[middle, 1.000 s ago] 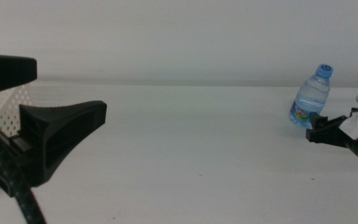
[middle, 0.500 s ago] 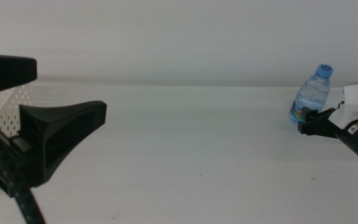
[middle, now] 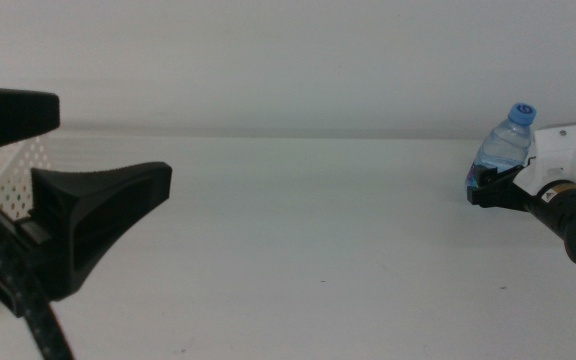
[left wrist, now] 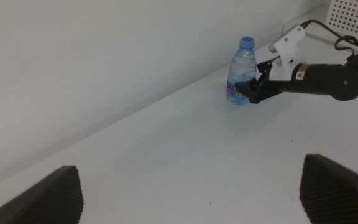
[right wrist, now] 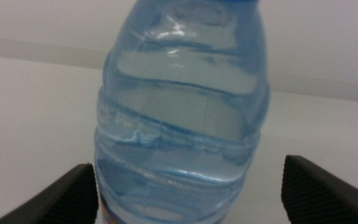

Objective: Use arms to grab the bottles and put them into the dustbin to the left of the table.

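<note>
Here, in the middle view, the right gripper (middle: 485,186) reaches the water bottle (middle: 506,143) at the table's (middle: 298,230) right; the dustbin (middle: 13,175) is mostly hidden. Left wrist: left gripper (left wrist: 191,186) fingers spread wide, idle. Right wrist: fingers (right wrist: 64,193) parted, flanking the bottle.

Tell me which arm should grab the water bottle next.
Right. The right gripper already has its open jaws either side of the water bottle. The left gripper is open too, but far across the table.

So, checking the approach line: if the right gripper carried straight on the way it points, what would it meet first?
The water bottle: it stands between the open jaws of the right gripper, dead ahead.
</note>
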### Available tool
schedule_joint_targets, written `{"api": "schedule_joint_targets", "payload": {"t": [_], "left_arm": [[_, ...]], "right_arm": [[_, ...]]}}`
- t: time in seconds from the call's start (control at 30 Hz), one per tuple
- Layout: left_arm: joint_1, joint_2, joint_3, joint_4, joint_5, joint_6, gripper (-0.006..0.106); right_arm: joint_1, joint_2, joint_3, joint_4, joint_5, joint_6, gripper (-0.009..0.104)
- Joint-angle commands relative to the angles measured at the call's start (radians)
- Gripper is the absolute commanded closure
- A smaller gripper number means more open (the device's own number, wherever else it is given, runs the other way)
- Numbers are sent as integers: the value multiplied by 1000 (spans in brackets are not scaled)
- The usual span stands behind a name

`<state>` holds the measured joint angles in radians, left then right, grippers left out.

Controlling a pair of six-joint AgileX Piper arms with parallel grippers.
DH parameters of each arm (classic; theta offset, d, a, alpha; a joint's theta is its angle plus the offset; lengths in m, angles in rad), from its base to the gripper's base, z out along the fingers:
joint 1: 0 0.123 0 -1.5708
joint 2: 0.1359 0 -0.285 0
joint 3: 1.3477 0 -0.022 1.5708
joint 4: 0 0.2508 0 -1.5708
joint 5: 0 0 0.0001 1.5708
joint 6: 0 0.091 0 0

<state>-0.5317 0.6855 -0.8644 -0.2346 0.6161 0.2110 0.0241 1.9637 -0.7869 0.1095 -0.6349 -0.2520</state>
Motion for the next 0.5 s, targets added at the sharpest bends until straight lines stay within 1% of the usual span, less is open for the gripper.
{"api": "schedule_joint_targets", "payload": {"t": [0.0,0.07,0.47], "left_arm": [[-8,-5,4,-2,1,0,7],[-8,-5,4,-2,1,0,7],[-8,-5,4,-2,1,0,7]], "right_arm": [[-4,20,-23,-19,-2,-11,16],[-4,31,-39,-29,-2,-11,16],[-4,96,-98,-29,-4,-11,16]]}}
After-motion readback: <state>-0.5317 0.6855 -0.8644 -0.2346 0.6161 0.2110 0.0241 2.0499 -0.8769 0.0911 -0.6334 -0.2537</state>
